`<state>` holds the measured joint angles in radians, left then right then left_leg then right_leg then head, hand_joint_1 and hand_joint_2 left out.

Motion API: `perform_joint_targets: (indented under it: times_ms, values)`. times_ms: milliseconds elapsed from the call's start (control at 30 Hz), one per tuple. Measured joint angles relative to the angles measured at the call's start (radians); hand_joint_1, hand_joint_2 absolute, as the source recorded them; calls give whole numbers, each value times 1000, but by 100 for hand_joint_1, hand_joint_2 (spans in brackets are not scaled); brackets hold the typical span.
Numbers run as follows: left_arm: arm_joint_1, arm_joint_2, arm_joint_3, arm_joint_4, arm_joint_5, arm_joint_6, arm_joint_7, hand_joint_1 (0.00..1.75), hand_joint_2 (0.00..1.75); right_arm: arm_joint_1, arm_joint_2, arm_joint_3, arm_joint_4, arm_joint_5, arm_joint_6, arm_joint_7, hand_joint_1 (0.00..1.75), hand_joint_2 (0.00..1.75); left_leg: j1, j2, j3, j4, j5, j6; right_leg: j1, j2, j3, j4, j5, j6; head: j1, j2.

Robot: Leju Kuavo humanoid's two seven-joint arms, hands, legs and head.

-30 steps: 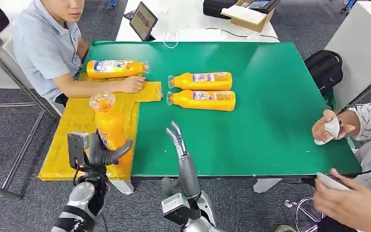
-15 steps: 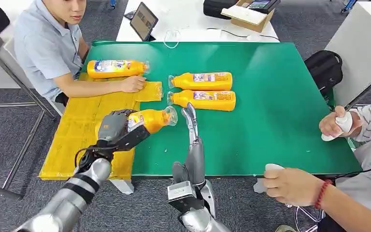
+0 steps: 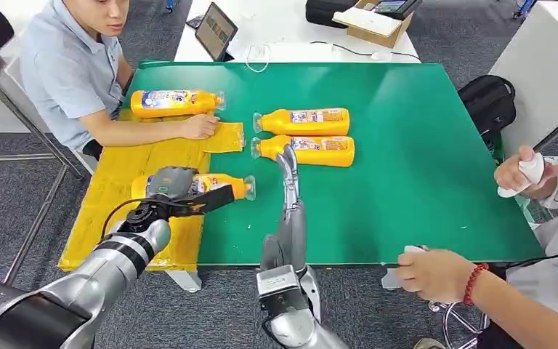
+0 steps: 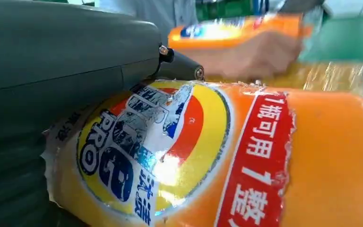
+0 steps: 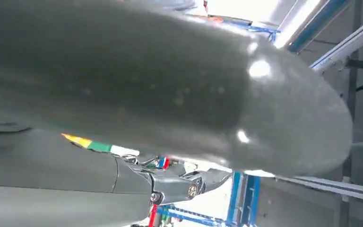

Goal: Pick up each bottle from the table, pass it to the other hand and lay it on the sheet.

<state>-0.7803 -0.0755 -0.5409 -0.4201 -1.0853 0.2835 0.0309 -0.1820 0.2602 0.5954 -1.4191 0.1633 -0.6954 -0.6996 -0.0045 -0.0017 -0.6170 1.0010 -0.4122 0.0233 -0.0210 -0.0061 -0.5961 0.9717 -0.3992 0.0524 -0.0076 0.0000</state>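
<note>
The left hand [image 3: 171, 190] is gripping an orange bottle [image 3: 214, 185] around its labelled body, holding it on its side low over the yellow sheet [image 3: 116, 189], with the capped neck pointing away from the hand toward the right hand [image 3: 286, 163]. In the left wrist view the bottle's glossy printed label [image 4: 142, 151] is sitting right under the thumb, so the surface is probably slick, and the plastic looks stiff enough to take a firm squeeze; it seems full, so it is likely fairly heavy for its size and best held around the middle of the body rather than the narrow neck. The right hand is standing upright just beyond the bottle's cap, fingers straight and holding nothing, with two more bottles [image 3: 304, 136] lying side by side on the green bench [image 3: 407, 145] just past its fingertips. Another bottle [image 3: 176, 102] is lying farther out beyond the left hand, at the far end of the sheet, where a seated person's hand [image 3: 200, 126] is resting on the sheet. The sheet is draping over the bench's edge nearest the left arm, so a round bottle laid there could roll; laying it flat well onto the supported part looks safer. People are sitting at both sides of the bench, and a second bench with a tablet [image 3: 215, 30] is standing behind.
</note>
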Motion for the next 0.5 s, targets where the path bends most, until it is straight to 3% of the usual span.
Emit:
perform_joint_targets:
  times_ms: [233,500]
  values:
    - [2,-10,17,50,81,-130,-85,0,175,-3,-21,23,0,-3,0,0,0,0,0,-2,0,0,0,0,0,-1,2,0,-1,0,0,0]
    - [-3,-18,137,53,253,-274,-228,0,175,9,-58,0,10,-34,0,0,0,0,0,-3,3,0,0,0,0,-2,5,0,-1,0,0,0]
